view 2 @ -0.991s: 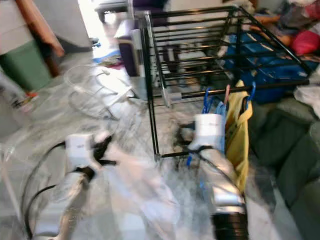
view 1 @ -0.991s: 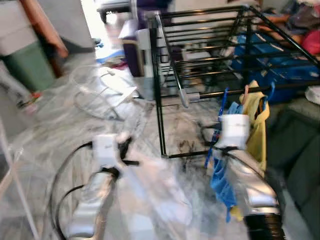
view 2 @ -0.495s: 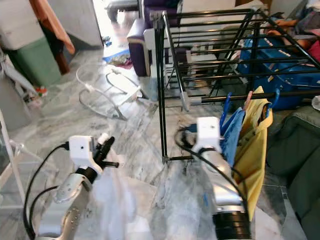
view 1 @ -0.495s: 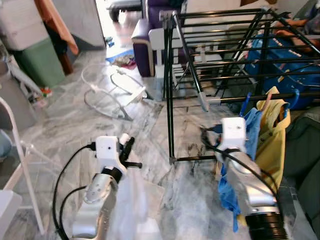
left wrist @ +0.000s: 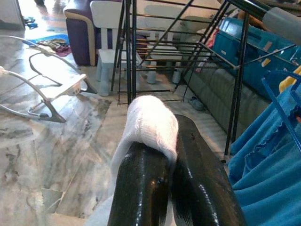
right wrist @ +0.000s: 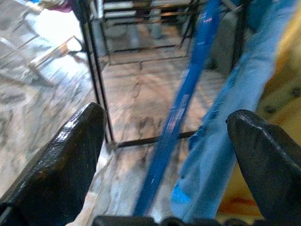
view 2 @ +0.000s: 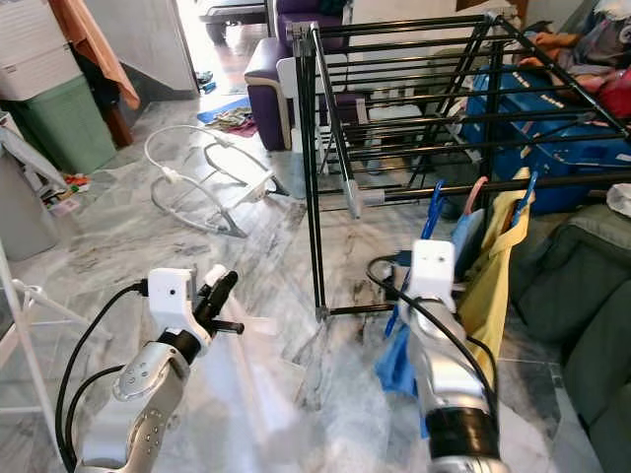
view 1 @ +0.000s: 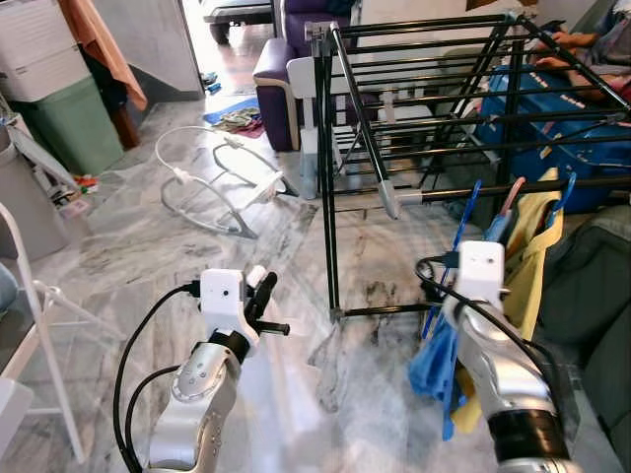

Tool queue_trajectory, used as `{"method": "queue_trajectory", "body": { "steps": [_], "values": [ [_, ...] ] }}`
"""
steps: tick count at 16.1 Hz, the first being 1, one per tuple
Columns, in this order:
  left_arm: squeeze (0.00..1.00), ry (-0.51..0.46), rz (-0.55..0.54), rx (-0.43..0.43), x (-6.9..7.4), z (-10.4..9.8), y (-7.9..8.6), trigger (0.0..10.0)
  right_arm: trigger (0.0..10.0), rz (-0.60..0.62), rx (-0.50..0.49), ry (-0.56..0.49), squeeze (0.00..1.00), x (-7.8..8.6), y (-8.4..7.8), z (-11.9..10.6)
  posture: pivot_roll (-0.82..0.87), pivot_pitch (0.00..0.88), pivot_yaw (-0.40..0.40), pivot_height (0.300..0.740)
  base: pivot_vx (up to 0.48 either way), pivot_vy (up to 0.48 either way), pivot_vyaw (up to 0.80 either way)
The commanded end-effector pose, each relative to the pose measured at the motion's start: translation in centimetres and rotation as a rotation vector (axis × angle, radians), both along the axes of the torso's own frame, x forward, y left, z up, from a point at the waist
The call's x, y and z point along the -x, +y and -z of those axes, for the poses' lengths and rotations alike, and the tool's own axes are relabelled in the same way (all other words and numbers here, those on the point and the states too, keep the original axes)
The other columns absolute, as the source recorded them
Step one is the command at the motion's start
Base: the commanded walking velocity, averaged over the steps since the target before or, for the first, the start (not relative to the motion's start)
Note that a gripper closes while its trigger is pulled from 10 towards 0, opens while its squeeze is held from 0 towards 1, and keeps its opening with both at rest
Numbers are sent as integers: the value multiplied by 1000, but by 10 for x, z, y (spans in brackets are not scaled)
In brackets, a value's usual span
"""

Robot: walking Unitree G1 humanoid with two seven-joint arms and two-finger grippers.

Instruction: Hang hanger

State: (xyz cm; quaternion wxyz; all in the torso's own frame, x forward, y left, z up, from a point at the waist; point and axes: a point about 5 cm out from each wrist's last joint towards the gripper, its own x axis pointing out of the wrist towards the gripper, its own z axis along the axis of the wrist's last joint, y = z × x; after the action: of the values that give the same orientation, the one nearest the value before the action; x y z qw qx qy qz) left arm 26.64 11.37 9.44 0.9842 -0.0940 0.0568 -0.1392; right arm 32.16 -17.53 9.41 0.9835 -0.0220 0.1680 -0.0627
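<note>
A black drying rack (view 1: 424,99) stands ahead on the marble floor. On its near low bar (view 1: 513,185) hang a blue hanger (view 1: 458,236) carrying a blue garment (view 1: 432,363), and beside it a yellow garment (view 1: 532,258) on its own hanger. My right gripper (right wrist: 167,117) is open just before the blue hanger (right wrist: 188,89), with one finger on each side of it and neither touching. My left gripper (left wrist: 164,141) is held low at the left, away from the rack, and is shut on a white cloth (left wrist: 150,122).
A white wire bouncer frame (view 1: 212,177) lies on the floor to the left of the rack. A green bin (view 1: 59,118) stands at far left, a purple armchair (view 1: 286,64) behind the rack, a blue bag (view 1: 592,133) and a dark sofa (view 1: 592,296) at right.
The camera has steadied and the picture has shifted. My right wrist has moved down, and the blue garment now hangs to its left. The left gripper keeps the cloth.
</note>
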Motion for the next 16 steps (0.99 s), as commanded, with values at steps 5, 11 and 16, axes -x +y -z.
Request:
{"method": "queue_trajectory", "body": {
  "steps": [5, 11, 16],
  "values": [
    [0, -6, 25, -7, -2, -3, -2, 10000, 10000, -61, -29, 39, 0, -17, 11, 2, -112, 0, 70, 740, 0, 0, 0],
    [0, 5, 29, -8, -1, -1, -3, 10000, 10000, -23, 21, 106, 0, -13, -7, 14, -116, 8, 70, 740, 0, 0, 0],
    [0, 13, 35, -13, -1, 0, -3, 10000, 10000, 67, 113, 51, 0, -9, -39, -1, -116, 8, 70, 740, 0, 0, 0]
  ]
}}
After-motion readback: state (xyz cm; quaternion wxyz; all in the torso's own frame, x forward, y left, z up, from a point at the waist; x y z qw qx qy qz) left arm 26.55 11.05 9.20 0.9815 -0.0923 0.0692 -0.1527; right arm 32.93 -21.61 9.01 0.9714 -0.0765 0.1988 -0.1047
